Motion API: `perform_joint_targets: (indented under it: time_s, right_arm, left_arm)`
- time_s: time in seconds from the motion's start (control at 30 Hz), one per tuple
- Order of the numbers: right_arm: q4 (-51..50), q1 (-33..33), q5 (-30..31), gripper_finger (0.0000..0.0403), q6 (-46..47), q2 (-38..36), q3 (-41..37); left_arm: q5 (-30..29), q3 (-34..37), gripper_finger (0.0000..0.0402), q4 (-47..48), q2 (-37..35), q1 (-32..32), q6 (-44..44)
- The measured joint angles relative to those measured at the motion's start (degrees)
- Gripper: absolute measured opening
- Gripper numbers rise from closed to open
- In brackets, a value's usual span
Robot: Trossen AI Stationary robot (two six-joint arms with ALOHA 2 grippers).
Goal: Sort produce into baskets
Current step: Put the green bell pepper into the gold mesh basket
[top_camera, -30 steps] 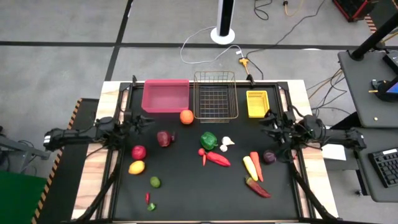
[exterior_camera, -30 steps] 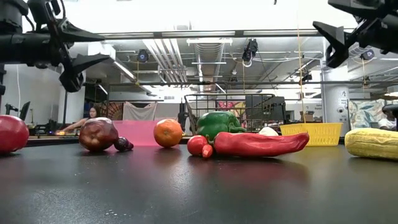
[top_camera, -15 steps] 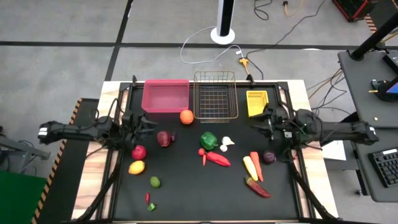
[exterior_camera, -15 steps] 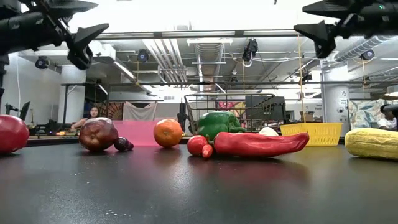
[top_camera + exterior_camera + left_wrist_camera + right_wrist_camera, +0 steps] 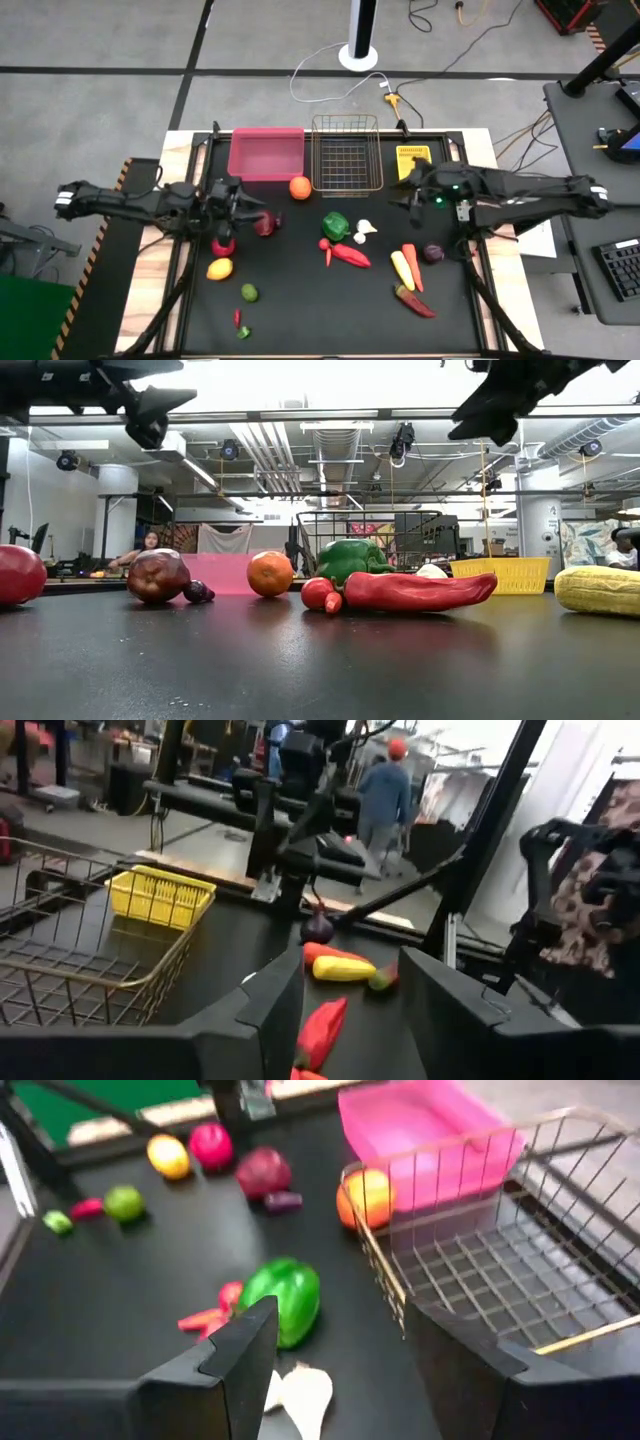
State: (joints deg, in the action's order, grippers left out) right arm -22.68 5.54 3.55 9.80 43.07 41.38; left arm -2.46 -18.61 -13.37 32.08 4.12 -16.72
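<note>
Both arms swung inward: right gripper (image 5: 411, 193) spread, empty, frame centre-right, reaching garlic (image 5: 366, 229); left gripper (image 5: 247, 203) spread, empty, near onion (image 5: 265, 222).

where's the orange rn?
High view: the orange sits on the table's far side, left of centre, at the near edge of the gap between the pink bin and the wire basket.
</note>
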Motion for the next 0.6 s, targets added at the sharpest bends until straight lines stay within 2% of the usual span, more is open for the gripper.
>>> perform_joint_targets:
  time_s: [0.27,0.43,0.6]
  right_arm:
    - [1.02,-0.02,-0.96,0.0210,4.06,9.87,2.70]
    - [2.34,-2.02,-0.22,0.0210,3.61,17.01,5.74]
    - [1.57,-6.21,2.85,0.0210,2.69,24.61,12.15]
  left_arm:
    - [-0.04,-4.95,0.0146,3.80,5.30,0.00,2.85]
    - [-0.66,-9.99,0.0146,14.33,7.52,0.02,6.01]
    - [-5.41,-13.80,0.0146,22.82,9.38,0.02,10.09]
